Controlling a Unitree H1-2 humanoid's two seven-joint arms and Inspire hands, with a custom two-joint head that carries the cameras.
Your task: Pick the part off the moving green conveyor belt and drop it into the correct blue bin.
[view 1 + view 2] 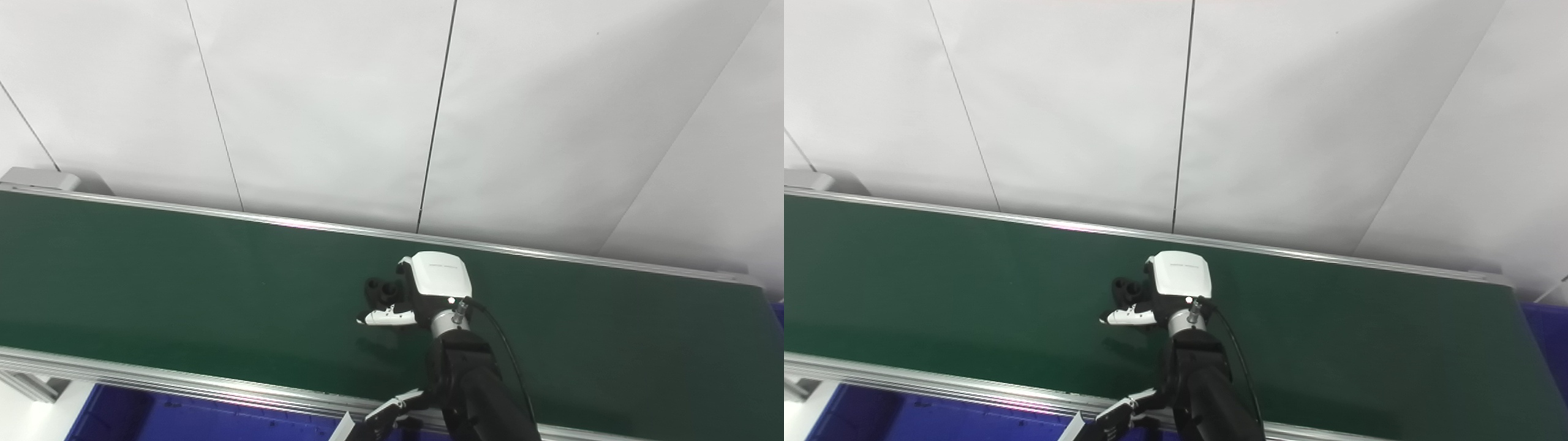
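Left hand (pixel 383 419), cropped, grip unclear; right hand (pixel 422 291) curls around a half-hidden black part (pixel 381 289).

Head cameras looking down and outward
Both are facing the green conveyor belt (pixel 184 288) and white wall (pixel 1274 110), sharing nearly everything.

Factory line — green conveyor belt (pixel 184 288)

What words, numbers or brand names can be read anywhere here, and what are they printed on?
Back of the right hand: a faint line of grey print on the white shell, too small and blurred to read in either view.
Green conveyor belt, its metal rail, the wall panels and the blue bin: no writing shows.
So nothing can be quoted.
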